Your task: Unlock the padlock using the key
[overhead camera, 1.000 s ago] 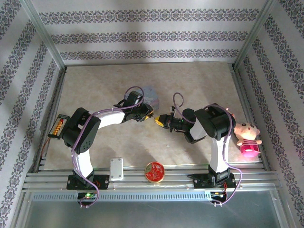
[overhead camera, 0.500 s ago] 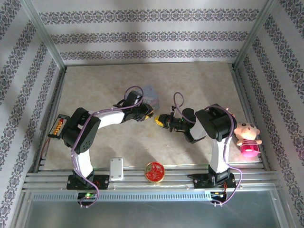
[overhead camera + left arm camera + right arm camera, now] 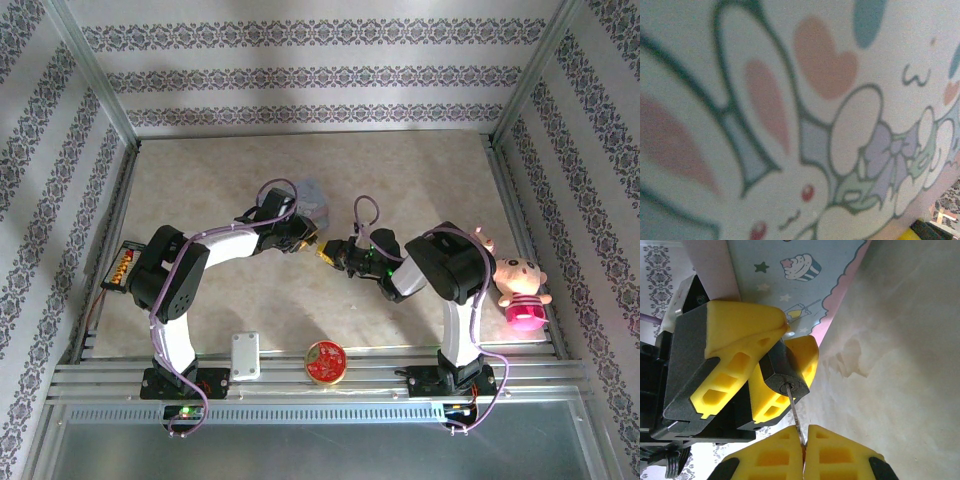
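Padlock (image 3: pixel 782 371) clamped in left jaws; right jaws pinch key (image 3: pixel 795 415); beige marbled tabletop (image 3: pixel 420 170), striped walls (image 3: pixel 300 75).

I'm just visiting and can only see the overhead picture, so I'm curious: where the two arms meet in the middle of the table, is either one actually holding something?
Observer: Yes. In the right wrist camera, the left pincer clamps a small dark grey padlock, with its flat end turned toward the other arm.
Operator: And that other arm, is it bringing anything to it?
Observer: The right pincer is shut on a thin metal key. The key's tip meets the round keyhole in the padlock's end, though I cannot tell how deep it sits.
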